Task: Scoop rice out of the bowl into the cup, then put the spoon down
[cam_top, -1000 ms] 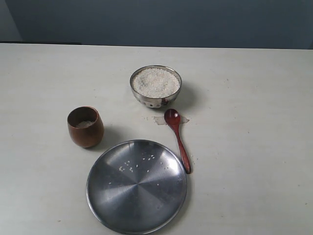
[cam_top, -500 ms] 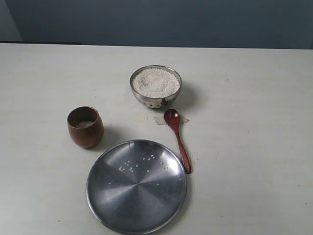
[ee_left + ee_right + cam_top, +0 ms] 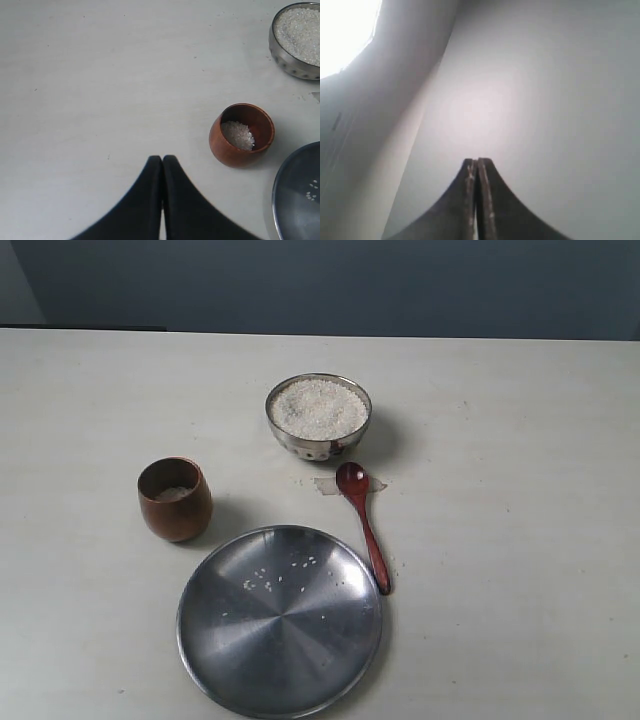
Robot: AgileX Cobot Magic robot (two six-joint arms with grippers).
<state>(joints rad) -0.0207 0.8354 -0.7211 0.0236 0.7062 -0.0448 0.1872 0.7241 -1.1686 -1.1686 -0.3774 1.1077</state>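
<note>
two claws, both closed. left gripper (image 3: pixel 162 159): black fingers pressed tip to tip, hanging over bare table (image 3: pixel 520 540), with the cup (image 3: pixel 176 505) near them in the left wrist view. right gripper (image 3: pixel 477 161): fingers also pressed together; i see only a pale, blurred surface behind them and cannot tell what it is.

exterior view, as i read it:
- bowl (image 3: pixel 318 447) stands toward the far middle of the table, heaped nearly to the rim with rice (image 3: pixel 318 408).
- cup sits upright on the left, well apart from the bowl, just beside the far left edge of the steel plate (image 3: pixel 280 640). the left wrist view shows a small pile of grains at its bottom.
- spoon (image 3: pixel 365 530) lies flat on the table. its round head is just in front of the bowl, and its handle runs along the plate's right rim. i cannot tell whether it touches the rim.
- a few loose grains lie on the plate, and some more on the table near the spoon.
</note>
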